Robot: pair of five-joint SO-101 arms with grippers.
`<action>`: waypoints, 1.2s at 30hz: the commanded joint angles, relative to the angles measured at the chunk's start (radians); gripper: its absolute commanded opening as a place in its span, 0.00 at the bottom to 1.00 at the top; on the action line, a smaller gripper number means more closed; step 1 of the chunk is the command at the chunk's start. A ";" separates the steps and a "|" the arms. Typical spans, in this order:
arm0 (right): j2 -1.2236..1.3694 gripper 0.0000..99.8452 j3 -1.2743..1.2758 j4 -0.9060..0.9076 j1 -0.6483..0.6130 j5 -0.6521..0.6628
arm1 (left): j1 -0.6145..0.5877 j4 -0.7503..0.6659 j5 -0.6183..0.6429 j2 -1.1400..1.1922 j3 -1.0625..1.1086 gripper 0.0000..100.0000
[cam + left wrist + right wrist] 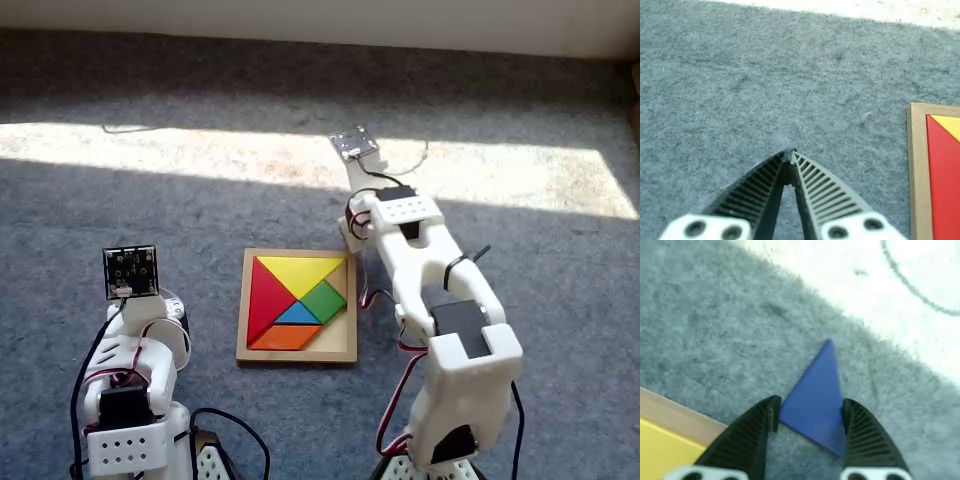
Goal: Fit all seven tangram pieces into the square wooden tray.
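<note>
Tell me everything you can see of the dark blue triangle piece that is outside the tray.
The dark blue triangle piece is a flat, plain, matt triangle, seemingly painted wood. It lies flat on the grey carpet, outside the wooden tray and close to its rim. The right end effector straddles it, with its open fingers at either side. Whether they touch the piece cannot be told.

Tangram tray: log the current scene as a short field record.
tray: on carpet, holding five pieces: yellow, red, green, light blue, orange
gap: bare wood on the tray's right side
blue triangle: on carpet just outside a tray corner
right gripper: open, straddling the blue triangle
left gripper: shut, over carpet beside the tray
</note>
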 commanded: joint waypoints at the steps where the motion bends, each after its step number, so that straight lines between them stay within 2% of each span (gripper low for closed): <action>1: -0.079 0.08 -0.016 0.027 -0.019 0.054 | -0.008 -0.021 -0.005 -0.041 0.019 0.01; 11: -0.358 0.08 -0.005 0.219 0.005 0.057 | -0.008 -0.021 -0.005 -0.041 0.019 0.01; 18: -0.521 0.08 -0.004 0.383 -0.028 0.060 | -0.008 -0.021 -0.005 -0.041 0.019 0.01; 24: -0.659 0.08 0.028 0.581 -0.113 0.212 | -0.008 -0.021 -0.005 -0.039 0.019 0.01; 28: -0.768 0.08 0.165 0.578 -0.168 0.265 | -0.008 -0.021 -0.005 -0.039 0.019 0.01; 36: -0.977 0.08 0.524 0.417 -0.318 0.437 | -0.008 -0.021 -0.005 -0.039 0.019 0.01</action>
